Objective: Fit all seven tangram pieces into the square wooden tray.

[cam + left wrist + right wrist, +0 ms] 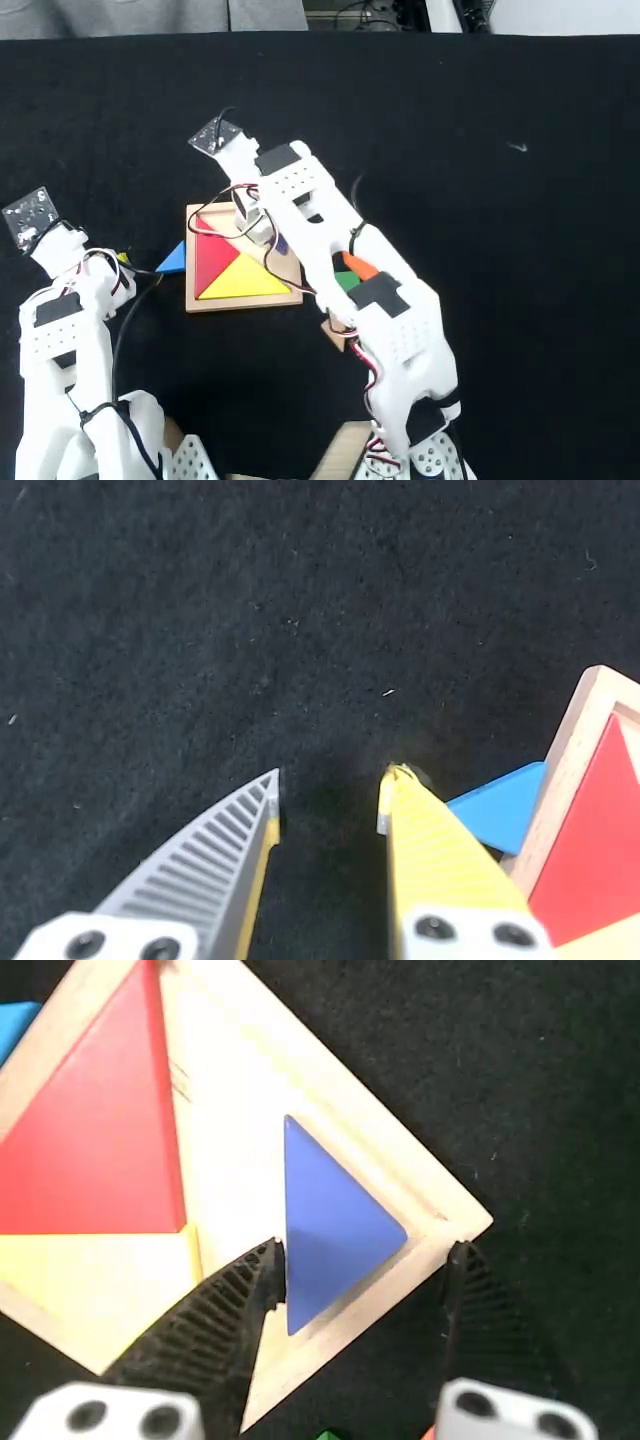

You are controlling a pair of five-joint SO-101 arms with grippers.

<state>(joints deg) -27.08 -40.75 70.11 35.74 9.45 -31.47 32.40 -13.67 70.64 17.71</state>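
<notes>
Nearest the arms' bases, the green piece [345, 281] and the orange piece [358, 265] lay on the table [500, 250] right under your right arm, so a low swing back for them could have swept them aside. Off to the other side, your left gripper [335, 774] hung empty above the table with its jaws apart. Its yellow finger [430, 850] was just beside the light blue triangle [500, 805], which touched the tray's [245, 301] outer wall. Closing there would likely have drawn that finger away from the flat piece and the tray. Farther on, your right gripper [366, 1252] stood wide open over the tray's corner, holding nothing and straddling the dark blue triangle [325, 1225], which lay flat inside near the rim. One finger hung over the rim, and coming down it could have caught the wood and jolted the red triangle [90, 1130] and the yellow triangle [245, 282] out of place
</notes>
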